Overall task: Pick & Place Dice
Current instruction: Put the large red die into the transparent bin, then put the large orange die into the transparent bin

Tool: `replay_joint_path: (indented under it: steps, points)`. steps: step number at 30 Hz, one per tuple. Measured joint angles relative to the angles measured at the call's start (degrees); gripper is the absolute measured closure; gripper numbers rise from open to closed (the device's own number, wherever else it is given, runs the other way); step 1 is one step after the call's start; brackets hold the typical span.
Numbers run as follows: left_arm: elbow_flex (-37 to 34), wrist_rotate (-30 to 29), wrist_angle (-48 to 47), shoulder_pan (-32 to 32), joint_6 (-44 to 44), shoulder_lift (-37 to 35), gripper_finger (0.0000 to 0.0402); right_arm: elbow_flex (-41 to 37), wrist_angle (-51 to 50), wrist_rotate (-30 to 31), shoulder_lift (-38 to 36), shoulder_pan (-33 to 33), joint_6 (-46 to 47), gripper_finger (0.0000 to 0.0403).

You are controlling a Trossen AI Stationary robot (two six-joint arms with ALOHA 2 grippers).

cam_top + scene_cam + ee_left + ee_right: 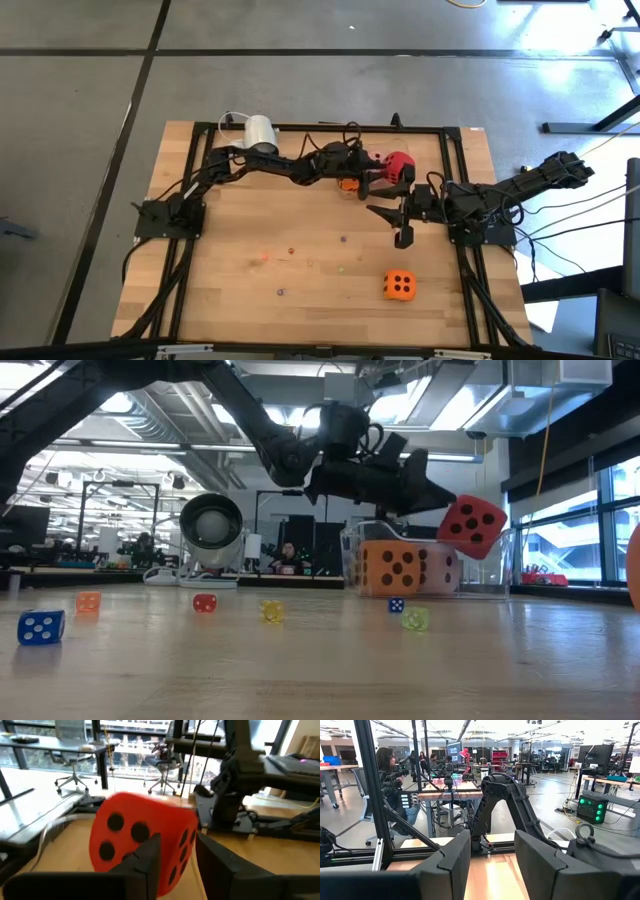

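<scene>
Two grippers up: left gripper [392, 178] parted, red die [399, 166] tilted at its fingertips above clear bin [400, 565]; right gripper [403, 236] open, empty; orange die [399, 285] just beyond, bare wood around.

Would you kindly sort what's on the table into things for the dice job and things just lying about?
Job: red die at the left pincer; orange die in the clear bin; orange die on the table.

Lying about: white camera; small dice.

Bare wooden table [300, 300] centre, orange die [399, 285] near front right, clear container [430, 565] behind, small dice [204, 603] scattered
</scene>
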Motion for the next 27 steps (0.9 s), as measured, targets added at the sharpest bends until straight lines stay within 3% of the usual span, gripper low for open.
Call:
replay_joint_path:
  steps: [6,12,18,27]
  points:
    - [0.0,2.2,-4.7,0.0,0.0,-3.8,0.0274,0.0,-0.3,0.0,0.0,0.0,0.0,0.0249]
    - [0.0,3.5,-16.9,0.0,0.2,-9.0,0.0278,0.0,-0.5,0.0,0.0,0.0,-0.2,0.0249]
    - [0.0,8.9,-28.8,-0.5,0.0,-13.3,0.0286,0.0,-1.0,0.5,0.0,0.1,-0.1,0.0249]
    - [0.0,10.8,-36.3,-5.5,4.2,-19.0,0.0295,0.0,-1.9,12.5,-2.6,6.3,-2.8,0.0249]
